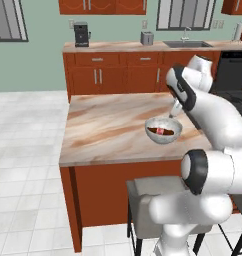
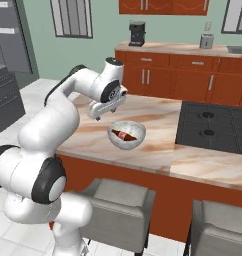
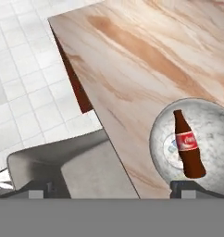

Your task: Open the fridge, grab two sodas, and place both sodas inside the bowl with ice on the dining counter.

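Gripper (image 2: 99, 114) w/ jaws wide apart, nothing held, hanging above dining counter (image 1: 108, 125) just beside bowl with ice (image 3: 215, 120). One soda (image 3: 187, 146) lying inside bowl, red label up. Grey stool (image 3: 63, 166) below counter edge.

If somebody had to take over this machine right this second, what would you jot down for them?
Gripper: open, holding nothing, hanging over the dining counter beside the bowl with ice.
Soda: one bottle lies in the bowl; I see no second one there.
Fridge: at the left edge of the right base view; whether its doors are open I cannot tell.
Done: first soda delivered.
Left: fetch the second soda from the fridge and put it in the same bowl.
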Robot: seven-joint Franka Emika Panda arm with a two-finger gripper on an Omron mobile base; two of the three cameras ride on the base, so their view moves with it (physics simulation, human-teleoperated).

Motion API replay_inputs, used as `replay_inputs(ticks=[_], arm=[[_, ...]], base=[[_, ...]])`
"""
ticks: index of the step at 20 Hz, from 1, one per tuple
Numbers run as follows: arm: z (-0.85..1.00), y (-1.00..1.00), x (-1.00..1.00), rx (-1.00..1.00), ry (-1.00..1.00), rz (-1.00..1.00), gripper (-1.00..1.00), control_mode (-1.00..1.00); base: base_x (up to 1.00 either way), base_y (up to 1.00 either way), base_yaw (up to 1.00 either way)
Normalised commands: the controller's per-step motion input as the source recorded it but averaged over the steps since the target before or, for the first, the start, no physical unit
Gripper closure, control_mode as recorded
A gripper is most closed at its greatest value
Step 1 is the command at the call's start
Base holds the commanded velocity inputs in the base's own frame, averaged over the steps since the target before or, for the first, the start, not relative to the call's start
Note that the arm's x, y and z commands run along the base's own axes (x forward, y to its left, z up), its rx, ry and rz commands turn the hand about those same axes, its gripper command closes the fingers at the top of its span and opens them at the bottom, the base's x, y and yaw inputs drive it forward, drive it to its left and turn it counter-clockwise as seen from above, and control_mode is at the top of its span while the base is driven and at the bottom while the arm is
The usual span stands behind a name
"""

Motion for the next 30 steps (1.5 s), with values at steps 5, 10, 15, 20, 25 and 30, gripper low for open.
replay_inputs(ticks=[5, 10, 15, 20, 25, 30], arm=[[0.15, 0.44, -0.98, 0.04, -0.08, -0.39, -1.00, -1.00], [0.00, 0.46, -1.00, 0.01, -0.06, -0.44, -1.00, -1.00], [0.00, 0.41, -1.00, 0.00, -0.03, -0.44, -1.00, -1.00], [-0.01, 0.09, -0.91, 0.02, 0.00, -0.37, -1.00, -1.00], [-0.05, -0.28, -0.77, 0.07, -0.01, -0.21, -1.00, -1.00], [-0.07, -0.04, -0.58, 0.01, 0.00, -0.12, -1.00, -1.00]], base=[[0.00, 0.00, 0.00], [0.00, 0.00, 0.00], [0.00, 0.00, 0.00], [0.00, 0.00, 0.00], [0.00, 0.00, 0.00], [0.00, 0.00, 0.00]])
